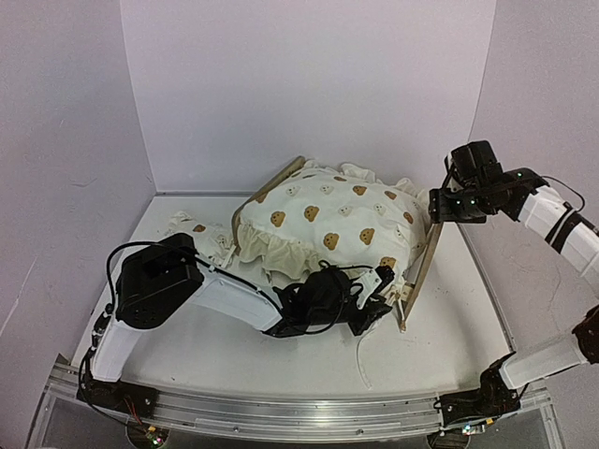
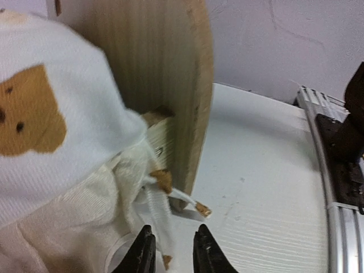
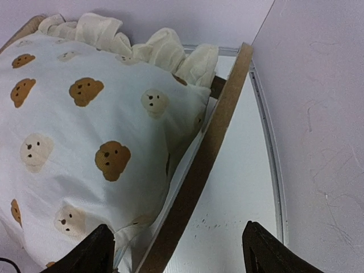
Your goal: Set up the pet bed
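Note:
The pet bed (image 1: 426, 271) stands mid-table, its light-wood end boards showing at both ends. The cream bear-print cushion (image 1: 328, 220) lies on it and hides its base. My left gripper (image 1: 379, 299) is low at the bed's near right corner. In the left wrist view the gripper (image 2: 173, 253) is open by a narrow gap, with a cushion tie (image 2: 156, 216) hanging between the fingers next to the wooden board (image 2: 170, 85). My right gripper (image 1: 440, 208) hovers over the right end board. In its own view it (image 3: 179, 250) is wide open above the board (image 3: 210, 153), holding nothing.
A small bear-print pillow (image 1: 201, 234) lies left of the bed by the back wall. A loose white tie (image 1: 360, 351) trails on the table in front. A metal rail (image 1: 299, 412) runs along the near edge, and white walls close in the back and sides.

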`<action>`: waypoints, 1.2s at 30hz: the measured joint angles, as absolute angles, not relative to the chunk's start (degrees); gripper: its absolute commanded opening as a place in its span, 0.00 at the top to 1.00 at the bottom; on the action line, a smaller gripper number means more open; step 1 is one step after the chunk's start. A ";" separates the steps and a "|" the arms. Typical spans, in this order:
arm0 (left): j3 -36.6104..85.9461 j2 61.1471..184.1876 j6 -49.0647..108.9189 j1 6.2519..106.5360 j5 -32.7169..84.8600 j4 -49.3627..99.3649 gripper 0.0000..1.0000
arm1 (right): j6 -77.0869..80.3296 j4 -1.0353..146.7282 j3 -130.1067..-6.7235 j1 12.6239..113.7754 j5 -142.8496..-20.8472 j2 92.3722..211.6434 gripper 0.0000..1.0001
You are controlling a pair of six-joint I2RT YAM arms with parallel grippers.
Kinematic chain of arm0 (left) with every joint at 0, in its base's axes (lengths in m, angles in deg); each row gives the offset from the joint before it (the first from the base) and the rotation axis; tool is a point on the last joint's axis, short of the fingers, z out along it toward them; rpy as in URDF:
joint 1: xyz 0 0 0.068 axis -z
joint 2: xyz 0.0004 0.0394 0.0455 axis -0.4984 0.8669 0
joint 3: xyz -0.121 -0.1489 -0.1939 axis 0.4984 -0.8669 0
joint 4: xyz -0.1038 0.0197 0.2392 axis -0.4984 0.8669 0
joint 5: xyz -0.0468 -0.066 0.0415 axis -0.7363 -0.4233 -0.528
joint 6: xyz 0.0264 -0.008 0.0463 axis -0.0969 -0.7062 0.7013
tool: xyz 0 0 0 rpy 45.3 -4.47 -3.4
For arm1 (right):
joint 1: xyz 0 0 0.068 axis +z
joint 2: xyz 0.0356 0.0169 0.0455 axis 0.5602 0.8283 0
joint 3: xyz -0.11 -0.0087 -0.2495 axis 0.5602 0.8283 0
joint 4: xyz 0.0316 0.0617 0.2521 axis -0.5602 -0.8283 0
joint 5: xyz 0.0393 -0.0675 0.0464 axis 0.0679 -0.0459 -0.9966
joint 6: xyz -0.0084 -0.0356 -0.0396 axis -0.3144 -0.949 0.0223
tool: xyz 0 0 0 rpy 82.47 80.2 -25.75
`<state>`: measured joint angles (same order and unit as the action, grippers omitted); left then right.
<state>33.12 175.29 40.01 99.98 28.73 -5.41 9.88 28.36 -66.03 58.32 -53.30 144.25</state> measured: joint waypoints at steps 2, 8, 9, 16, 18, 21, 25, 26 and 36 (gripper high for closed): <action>33.07 176.75 40.51 99.98 31.15 -5.93 0.81 | 9.57 27.60 -66.03 58.00 -55.31 145.34 0.23; 33.03 178.00 41.87 99.96 36.18 -7.64 0.83 | 8.41 27.16 -66.03 58.00 -58.18 145.67 0.24; 33.07 178.00 41.95 99.96 36.57 -8.12 0.83 | 8.28 27.16 -66.03 58.00 -58.44 145.67 0.24; 35.74 180.18 42.96 99.96 37.64 -9.43 0.85 | 7.80 27.20 -66.03 58.00 -60.36 144.62 0.25; 36.40 180.77 43.31 99.96 37.60 -9.54 0.86 | 7.71 27.27 -66.03 58.00 -60.84 143.70 0.25; 37.34 181.65 43.83 99.96 37.53 -9.49 1.00 | 7.67 27.40 -66.03 58.00 -61.37 142.37 0.25; 37.80 181.93 44.95 100.00 37.47 -9.43 1.00 | 7.67 27.42 -66.01 58.00 -61.37 141.51 0.25; 37.80 181.91 45.01 100.09 37.43 -9.43 1.00 | 7.67 27.42 -66.01 58.00 -61.34 141.49 0.25; 34.17 174.63 46.79 103.45 39.79 -7.05 1.00 | 7.41 27.53 -65.84 58.00 -61.17 141.49 0.25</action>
